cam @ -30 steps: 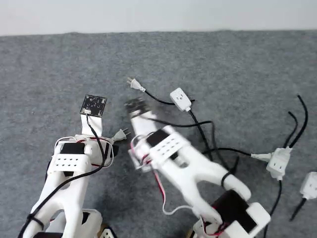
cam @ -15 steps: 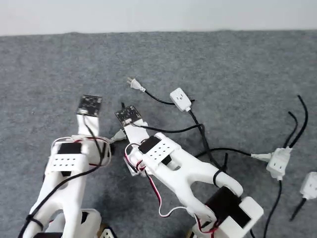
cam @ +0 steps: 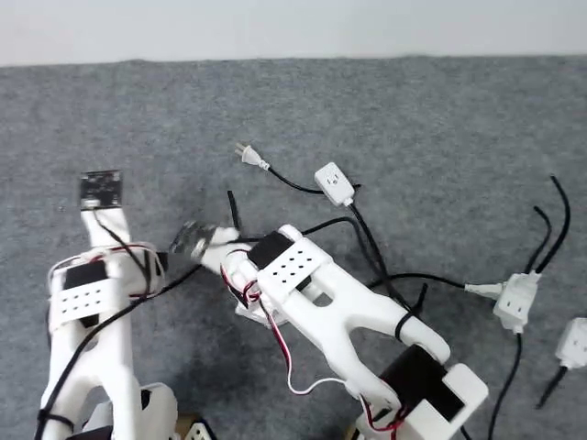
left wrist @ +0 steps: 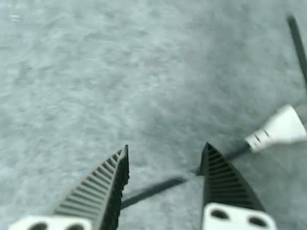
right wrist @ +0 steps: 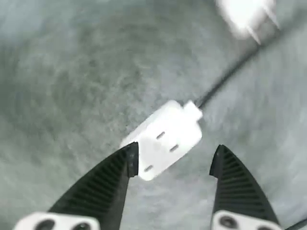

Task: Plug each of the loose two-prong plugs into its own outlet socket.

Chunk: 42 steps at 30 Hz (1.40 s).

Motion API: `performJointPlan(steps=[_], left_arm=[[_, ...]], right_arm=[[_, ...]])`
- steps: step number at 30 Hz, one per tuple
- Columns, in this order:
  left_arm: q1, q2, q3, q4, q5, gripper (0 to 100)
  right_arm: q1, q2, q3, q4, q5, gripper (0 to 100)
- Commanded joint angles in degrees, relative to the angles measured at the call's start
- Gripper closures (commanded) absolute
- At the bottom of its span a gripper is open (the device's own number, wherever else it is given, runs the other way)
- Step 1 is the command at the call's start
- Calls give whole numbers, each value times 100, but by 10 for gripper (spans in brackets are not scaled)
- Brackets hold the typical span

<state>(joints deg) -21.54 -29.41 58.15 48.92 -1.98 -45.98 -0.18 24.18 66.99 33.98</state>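
On the grey carpet seen from the high view, the left arm stands at the near left and the right arm crosses the middle, its front end pointing left and too blurred to read. A loose two-prong plug lies at the far middle with its prongs pointing left. Its black cord runs right to a white outlet socket just beside it. Further black cords trail from there under the right arm and out to the right. At the right, a second socket has a white plug against its left side. A third socket lies at the right edge, near the second but apart from it.

From the left wrist view, the left gripper is spread wide with nothing between its ribbed black fingers, and it hangs over bare carpet. A thin black cord crosses the gap just beyond the fingertips. A white plug body lies off to one side of the gripper, clear of both fingers, and its prongs cannot be made out.

From the right wrist view, the right gripper is also spread wide and grips nothing. A white socket block with dark slots on its face lies on the carpet beyond the fingertips, partly within the gap. One of its corners meets a fingertip in the picture, but contact cannot be told. A black cord leaves the block's far end. Farther off lies a blurred plug, its two prongs showing.
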Motion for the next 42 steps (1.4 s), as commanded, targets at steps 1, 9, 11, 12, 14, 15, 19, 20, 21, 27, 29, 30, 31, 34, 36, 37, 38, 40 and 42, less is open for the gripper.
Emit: performJointPlan(steps=[1, 9, 11, 12, 14, 15, 19, 20, 21, 27, 29, 30, 31, 34, 36, 37, 38, 40, 42], left_arm=[[-651, -158, -347, -176, 457, 768], [-1758, -132, -435, -484, 870, 768], [-1758, -105, -435, -589, 879, 768], [-1758, -105, -435, -607, 879, 768], [-1758, -105, -435, -607, 879, 768], [-1767, -105, -435, -607, 879, 768], [-1960, -97, -505, -615, 879, 769], [-1969, -97, -505, -615, 879, 769], [-1969, -97, -505, -607, 879, 769], [-1952, -97, -497, -607, 879, 769], [-1952, -97, -497, -607, 879, 769], [-1952, -97, -497, -607, 879, 769], [-1952, -97, -497, -607, 879, 769], [-1952, -97, -497, -607, 879, 769], [-1952, -97, -497, -607, 879, 769], [-1943, -97, -488, -607, 879, 769], [-1943, -97, -488, -607, 879, 769], [-1943, -97, -488, -607, 879, 769], [-1943, -97, -488, -607, 879, 769]], right_arm=[[66, -31, -343, -75, 2831, 760], [-57, 400, -967, -1323, 3385, 761], [-92, 760, -1257, -1341, 3385, 761], [-119, 971, -1442, -1349, 3385, 761], [-154, 1437, -1846, -1323, 3376, 761], [-171, 1684, -2048, -1314, 3367, 761], [-215, 2624, -2919, -1358, 3349, 761], [-215, 2826, -3147, -1332, 3349, 761], [-215, 2993, -3341, -1314, 3349, 761], [-233, 3644, -4158, -1121, 3086, 761], [-233, 3785, -4352, -1156, 3077, 762], [-233, 3855, -4457, -1130, 3077, 768], [-233, 3916, -4527, -1112, 3077, 785], [-215, 4022, -4598, -1103, 3077, 880], [-215, 4066, -4598, -1095, 3077, 935], [-215, 4075, -4598, -1095, 3077, 948], [-207, 4075, -4598, -1095, 3077, 950], [-207, 4084, -4598, -1095, 3077, 950], [-207, 4084, -4598, -1095, 3077, 955]])
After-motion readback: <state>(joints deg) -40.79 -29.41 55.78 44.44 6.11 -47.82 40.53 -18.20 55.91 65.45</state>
